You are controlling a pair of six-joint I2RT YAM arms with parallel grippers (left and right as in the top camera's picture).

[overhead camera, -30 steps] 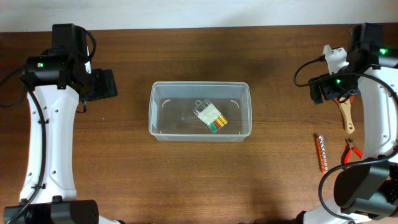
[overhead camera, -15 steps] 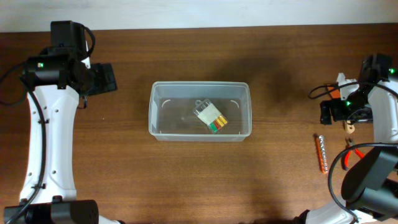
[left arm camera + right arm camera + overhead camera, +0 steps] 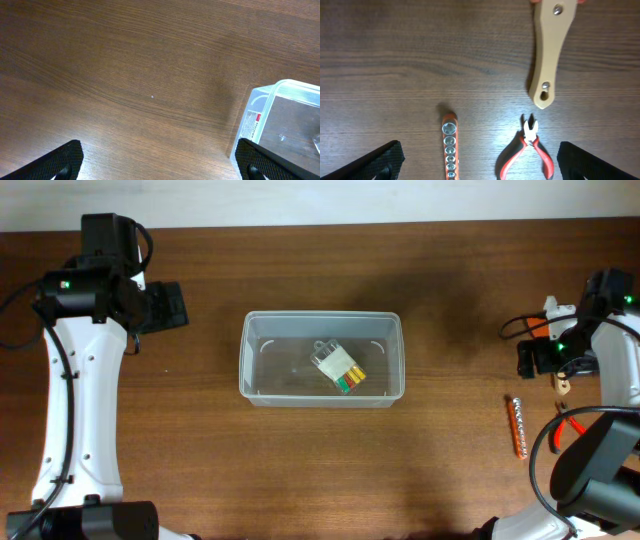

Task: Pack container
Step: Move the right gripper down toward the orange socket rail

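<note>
Dark wood-grain worktop (image 3: 320, 470) carries everything, and the trouble ahead lies at its right edge. The right fingers (image 3: 375, 160) hang there, spread wide and empty, over three tools lying near one another: a wooden handle (image 3: 550, 50), red-gripped pliers (image 3: 532, 147) and an orange socket rail (image 3: 449, 150). A descent aimed between them could catch two at once or shove one aside. The pliers and rail lie flat on the wood, so fingers closing low may scrape the surface or skid off the thin metal. The handle's head is cut off at the top of the right wrist view, so a grip on the visible end might let it swing. Any piece must then cross to the container (image 3: 320, 316), which sits mid-worktop, well apart from the tools, and a loose hold could drop it short. The left fingers (image 3: 60, 160) are spread too, holding nothing, over bare wood just left of the container. Inside lies one small clear case (image 3: 338, 368), askew near the middle. It seems to hold coloured bits, though they are too small to name, and the rest of the floor is bare.
</note>
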